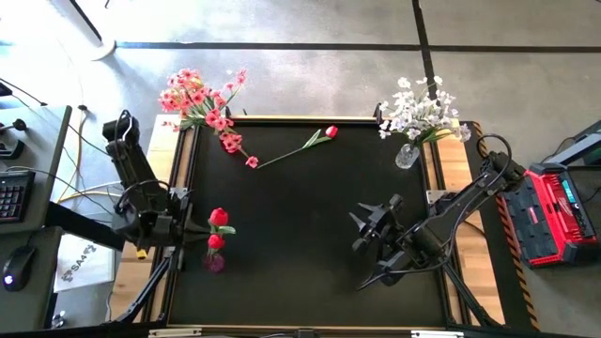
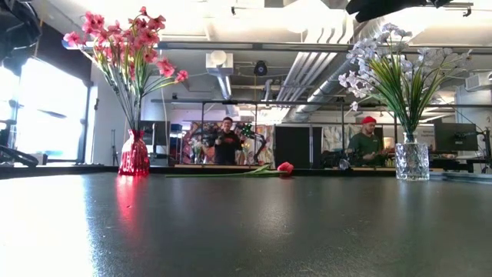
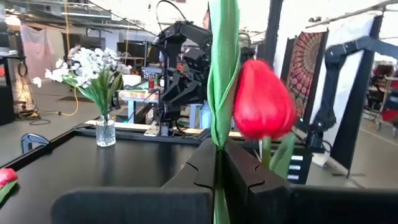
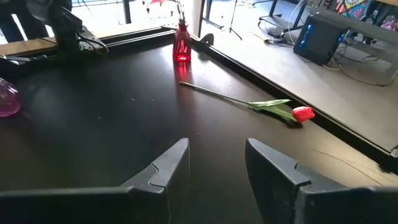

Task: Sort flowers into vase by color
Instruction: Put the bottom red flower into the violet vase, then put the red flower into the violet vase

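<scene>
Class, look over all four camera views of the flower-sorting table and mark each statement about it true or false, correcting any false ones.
1. The left gripper is shut on a red tulip's stem. True.
2. The right gripper holds a flower. False: its fingers are open with nothing between them.
3. A loose tulip lies on the black mat. True.
4. The white flowers stand in a red vase. False: they stand in a clear vase; the pink flowers have the red vase.
</scene>
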You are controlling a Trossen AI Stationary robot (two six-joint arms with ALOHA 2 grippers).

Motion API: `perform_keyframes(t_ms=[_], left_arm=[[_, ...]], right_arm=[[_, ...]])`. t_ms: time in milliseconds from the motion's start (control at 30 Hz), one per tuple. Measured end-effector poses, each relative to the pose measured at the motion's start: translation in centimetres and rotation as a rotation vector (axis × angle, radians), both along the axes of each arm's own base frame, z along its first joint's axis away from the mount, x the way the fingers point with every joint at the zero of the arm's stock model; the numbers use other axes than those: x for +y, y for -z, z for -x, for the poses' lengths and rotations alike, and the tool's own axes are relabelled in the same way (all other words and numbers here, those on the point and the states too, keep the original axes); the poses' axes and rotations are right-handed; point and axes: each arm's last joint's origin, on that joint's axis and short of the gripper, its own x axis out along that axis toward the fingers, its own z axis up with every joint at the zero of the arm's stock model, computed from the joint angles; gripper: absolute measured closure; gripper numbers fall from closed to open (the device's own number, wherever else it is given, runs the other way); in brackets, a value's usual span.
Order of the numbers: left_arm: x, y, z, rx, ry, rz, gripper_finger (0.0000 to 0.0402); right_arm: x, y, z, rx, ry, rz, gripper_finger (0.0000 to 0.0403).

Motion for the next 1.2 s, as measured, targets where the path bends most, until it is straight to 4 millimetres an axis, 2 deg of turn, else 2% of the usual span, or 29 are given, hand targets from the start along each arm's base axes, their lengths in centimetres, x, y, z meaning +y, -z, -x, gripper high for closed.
perform_keyframes(t_ms=[133, 500, 700, 900, 1033, 1200], left_arm=[[-0.5, 0.4, 0.2, 0.014, 0.008, -0.027, 0.0401], [-1.8, 1.7, 0.6, 0.046, 0.091, -0.104, 0.0392], [-2.0, 2.0, 0.7, 0.058, 0.081, -0.153, 0.0357], [-1.7, 2.1, 0.9, 0.084, -0.034, -0.23, 0.0314], [-1.4, 1.9, 1.0, 0.099, -0.104, -0.252, 0.0301], [-1.2, 0.6, 1.0, 0.093, -0.109, -0.292, 0.0299]], right_arm=[[-0.4, 0.6, -0.7, 0.028, 0.02, -0.001, 0.0258], [-2.5, 4.9, -5.0, 0.21, 0.102, -0.015, 0.0241], [-2.9, 5.0, -6.7, 0.227, 0.032, -0.037, 0.0219], [-3.7, 4.7, -7.8, 0.214, 0.006, -0.03, 0.0212], [-5.4, 4.8, -9.1, 0.269, -0.052, -0.068, 0.0214], [-9.1, 4.8, -11.3, 0.34, -0.203, -0.114, 0.0224]])
